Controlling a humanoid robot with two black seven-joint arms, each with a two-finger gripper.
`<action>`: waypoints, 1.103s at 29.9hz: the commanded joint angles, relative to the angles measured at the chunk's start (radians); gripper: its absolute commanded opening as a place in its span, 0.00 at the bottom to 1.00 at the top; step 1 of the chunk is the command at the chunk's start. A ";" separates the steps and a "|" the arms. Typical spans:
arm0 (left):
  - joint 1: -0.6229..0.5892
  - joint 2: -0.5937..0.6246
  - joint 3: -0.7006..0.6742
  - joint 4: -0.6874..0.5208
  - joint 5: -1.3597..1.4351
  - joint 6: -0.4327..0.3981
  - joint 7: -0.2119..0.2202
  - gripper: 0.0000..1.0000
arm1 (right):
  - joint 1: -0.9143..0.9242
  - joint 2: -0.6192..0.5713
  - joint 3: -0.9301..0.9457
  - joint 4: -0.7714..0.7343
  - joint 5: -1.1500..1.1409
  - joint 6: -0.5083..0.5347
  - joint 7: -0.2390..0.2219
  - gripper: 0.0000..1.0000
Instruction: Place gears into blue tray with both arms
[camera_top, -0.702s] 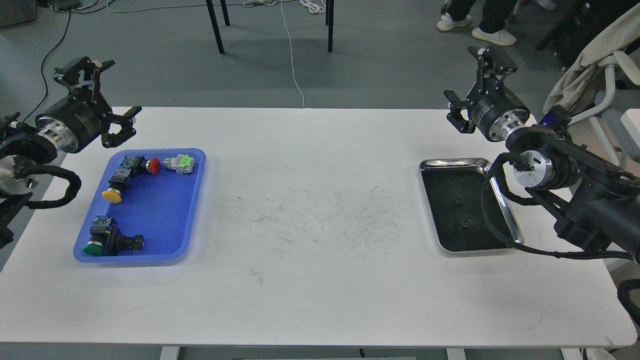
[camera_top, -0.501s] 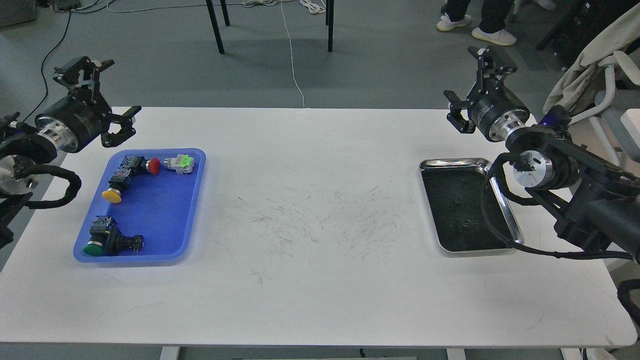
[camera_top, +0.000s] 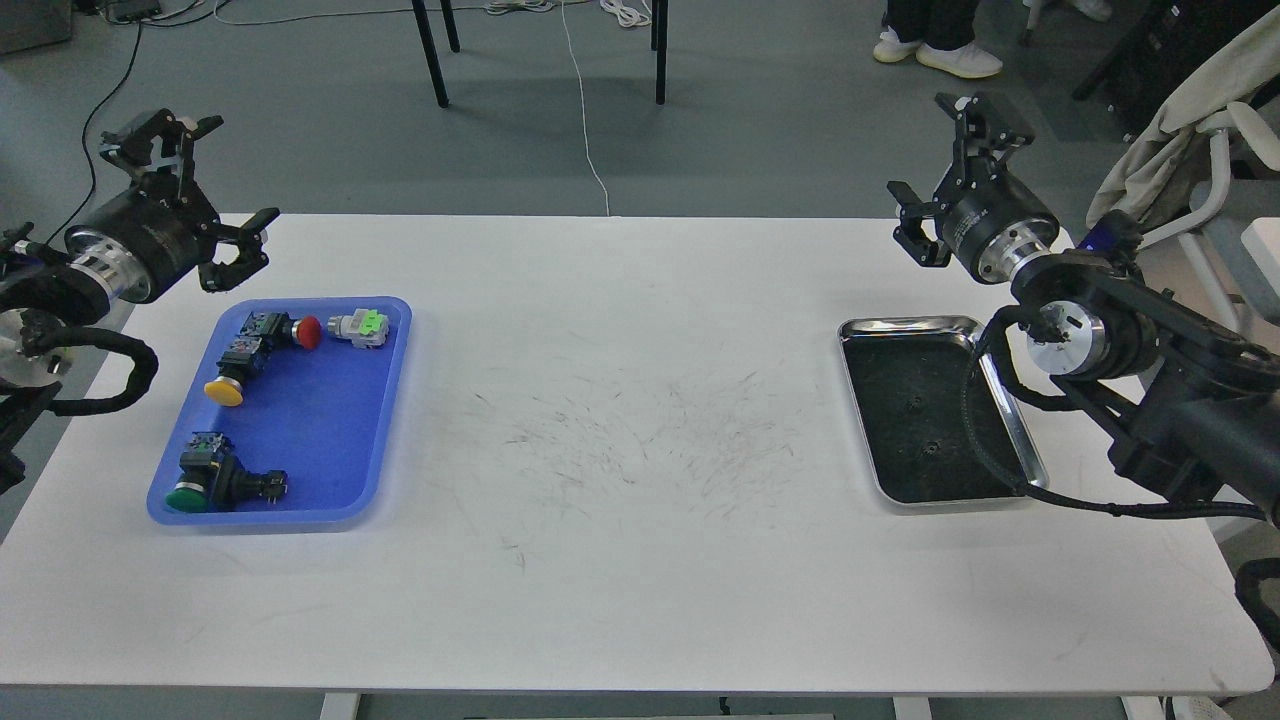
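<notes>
Two gears (camera_top: 914, 403) (camera_top: 931, 447) lying flat on the black liner of the silver tray (camera_top: 905, 327) at the right of the tabletop (camera_top: 620, 560), one behind the other along the tray's long axis, apart from each other and tiny against the dark liner. Right gripper (camera_top: 945, 175) raised above the tabletop's far edge, beyond the silver tray's far rim, fingers (camera_top: 912, 240) spread wide and holding nothing; gears lying nearer the robot than those fingers and below them, so judged to need a pull back and a drop down to reach. Clearly the nearer arm. Left gripper (camera_top: 195, 190) hanging at the far left corner, fingers (camera_top: 240, 262) also spread apart and empty, just beyond the far rim of the blue tray (camera_top: 330, 440), well apart from the gears with the whole bare middle of the tabletop between. Blue tray holding push-buttons (camera_top: 265, 335) with red, yellow and green caps and a small grey-and-green part, no gears. Against the frame of 0.7 s ago: left gripper shifted slightly toward the left edge and a touch higher; right gripper, gears and both trays unchanged.
</notes>
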 joint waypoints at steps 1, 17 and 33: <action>0.000 0.000 0.000 0.000 0.006 0.000 0.000 0.99 | -0.001 -0.001 0.000 -0.001 0.000 -0.001 0.001 0.99; 0.000 -0.002 0.000 0.000 0.008 0.003 0.000 0.99 | -0.001 0.001 -0.005 -0.001 0.000 -0.001 0.000 0.99; 0.002 -0.003 0.000 0.000 0.008 0.004 0.000 0.99 | 0.000 -0.002 -0.014 0.001 0.000 -0.003 -0.007 0.99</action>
